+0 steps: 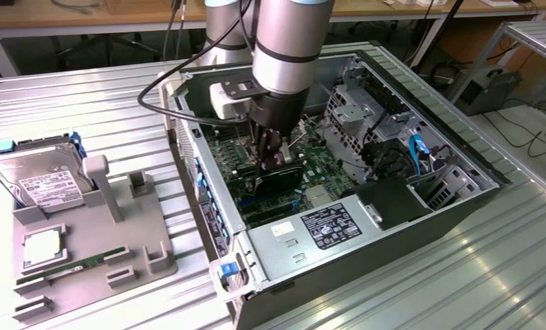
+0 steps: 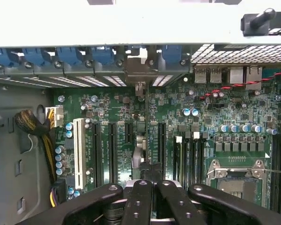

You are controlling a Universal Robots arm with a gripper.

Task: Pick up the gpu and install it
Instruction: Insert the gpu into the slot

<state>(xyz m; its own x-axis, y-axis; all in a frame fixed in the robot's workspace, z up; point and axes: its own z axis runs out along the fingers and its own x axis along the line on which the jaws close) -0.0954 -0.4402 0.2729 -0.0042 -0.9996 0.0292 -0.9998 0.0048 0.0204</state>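
While lowered inside the open computer case [image 1: 456,199], gripper [image 1: 275,163] jaws are clamped on the upright gpu [image 1: 278,180] above the motherboard [image 2: 131,117].

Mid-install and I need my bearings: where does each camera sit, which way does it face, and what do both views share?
Exterior view: off the arm, above and to one side, looking down into the open PC case on the slatted table; the arm and its hand, shut on the gpu, show.
Wrist view: on the wrist, facing the motherboard inside the case; the hand's black fingers show.
Shared: motherboard, hand, case interior.
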